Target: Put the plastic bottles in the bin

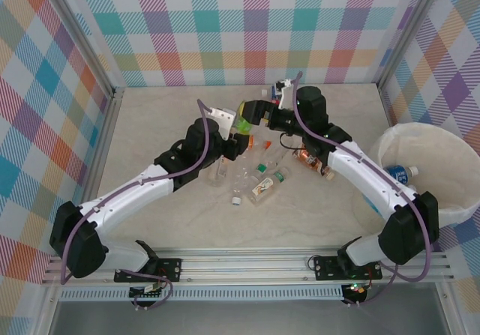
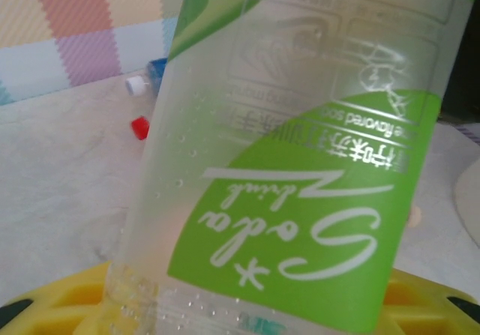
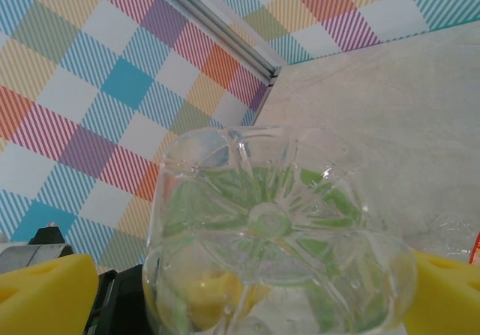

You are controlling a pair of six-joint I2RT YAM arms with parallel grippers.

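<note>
Green-labelled bottle point(image 2: 300, 222) reads "Soda" at left wrist (base point(image 3: 274, 222) at right).

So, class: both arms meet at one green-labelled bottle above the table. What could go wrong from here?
1. The green-labelled bottle sits between the left gripper and the right gripper. If one lets go before the other grips firmly, it may drop onto the loose bottles below.
2. The right gripper's yellow fingers flank its smooth, rounded base, which might slip.
3. The bin stands far right, so a weak grip could fail during the carry.
</note>
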